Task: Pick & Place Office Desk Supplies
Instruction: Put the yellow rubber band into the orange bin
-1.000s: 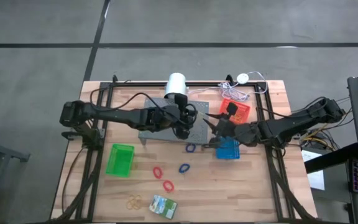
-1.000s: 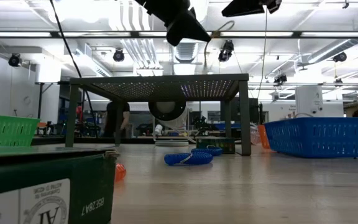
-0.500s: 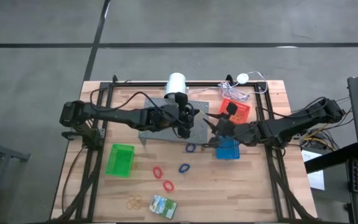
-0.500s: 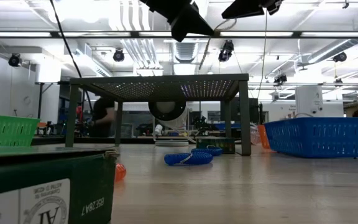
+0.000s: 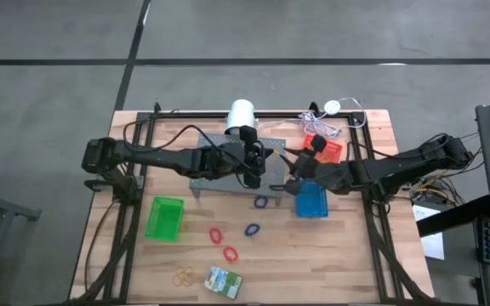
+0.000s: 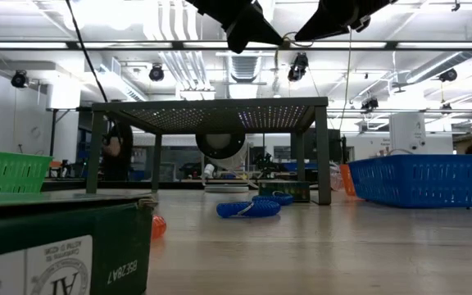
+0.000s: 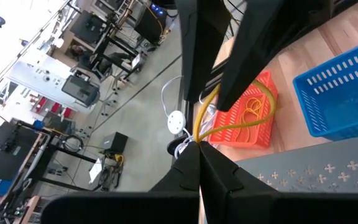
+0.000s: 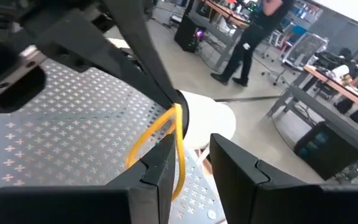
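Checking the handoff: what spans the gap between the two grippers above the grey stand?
A yellow rubber band stretches between them, seen in both wrist views; the left gripper pinches one end.

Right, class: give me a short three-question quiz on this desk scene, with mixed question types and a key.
1. True or false: the left gripper has its fingers shut on the yellow rubber band.
2. Where is the crayon box? A: on the bare table, beside the tan rubber bands. B: inside the green basket. C: on top of the grey stand.
3. How many red loop bands lie on the table?
Key: 1 true; 2 A; 3 two.
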You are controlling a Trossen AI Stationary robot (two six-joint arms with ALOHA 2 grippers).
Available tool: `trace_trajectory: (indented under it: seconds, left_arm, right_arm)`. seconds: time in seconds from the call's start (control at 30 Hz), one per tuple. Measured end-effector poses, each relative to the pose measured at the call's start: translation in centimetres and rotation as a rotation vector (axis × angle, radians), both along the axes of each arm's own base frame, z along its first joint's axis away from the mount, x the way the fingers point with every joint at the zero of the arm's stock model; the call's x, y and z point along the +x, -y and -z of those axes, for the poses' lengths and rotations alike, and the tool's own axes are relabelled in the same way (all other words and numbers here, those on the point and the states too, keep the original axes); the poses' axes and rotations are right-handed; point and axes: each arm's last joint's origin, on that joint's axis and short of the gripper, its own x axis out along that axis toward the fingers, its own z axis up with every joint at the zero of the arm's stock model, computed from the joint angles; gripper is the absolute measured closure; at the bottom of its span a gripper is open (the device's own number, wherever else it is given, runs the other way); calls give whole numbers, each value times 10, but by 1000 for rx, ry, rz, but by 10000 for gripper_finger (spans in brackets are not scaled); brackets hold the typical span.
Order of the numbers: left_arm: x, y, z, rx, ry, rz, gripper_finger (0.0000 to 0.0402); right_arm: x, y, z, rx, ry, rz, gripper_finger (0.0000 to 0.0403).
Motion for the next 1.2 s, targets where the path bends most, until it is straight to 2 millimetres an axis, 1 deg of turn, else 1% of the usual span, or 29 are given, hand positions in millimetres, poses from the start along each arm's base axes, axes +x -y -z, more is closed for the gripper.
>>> trace_trajectory:
  seconds: [0.3, 0.4, 0.5, 0.87, 1.2]
  left_arm:
    - [0, 0, 0, 0, 0, 0, 401]
    - [0, 0, 0, 0, 0, 1, 401]
    - [0, 0, 0, 0, 0, 1, 401]
    - [0, 1, 0, -3, 1, 8, 401]
    - [0, 1, 0, -6, 2, 7, 401]
  right_arm:
    - [0, 4, 1, 3, -5, 5, 305]
    - [0, 4, 3, -3, -31, 4, 309]
    - [-2, 4, 6, -2, -56, 7, 322]
    - [-2, 5, 6, 0, -61, 14, 391]
    - [-2, 5, 6, -1, -59, 17, 394]
